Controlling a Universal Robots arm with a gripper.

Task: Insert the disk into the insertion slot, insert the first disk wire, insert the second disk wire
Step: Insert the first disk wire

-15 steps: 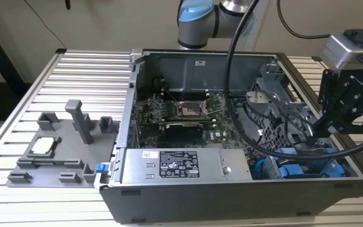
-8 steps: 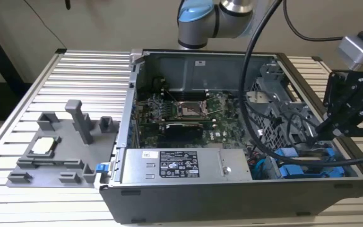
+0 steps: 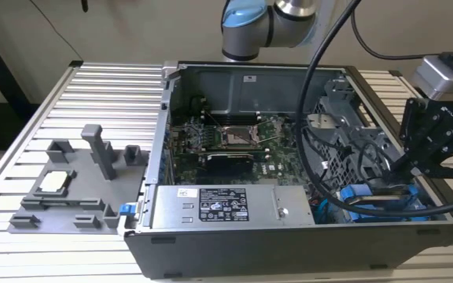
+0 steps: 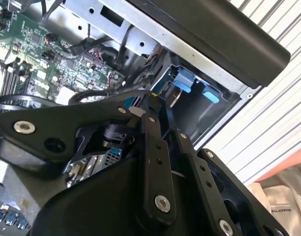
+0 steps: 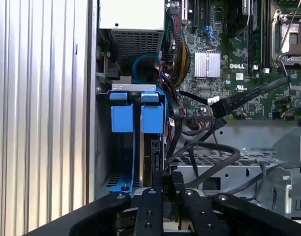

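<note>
On the exterior view's left, one grey fixture (image 3: 77, 197) sits on the slatted desk (image 3: 22, 88). Beside it lies one open computer case (image 3: 289, 250), holding one power-supply box (image 3: 219, 206). At the case's right end, two blue carrier ends (image 5: 122, 118) show in the insertion slot (image 5: 104, 157), where one disk (image 5: 153, 150) stands edge-on. One gripper (image 5: 168, 179) meets the disk's end, its fingers drawn narrow; whether they pinch the disk cannot be told.
</note>
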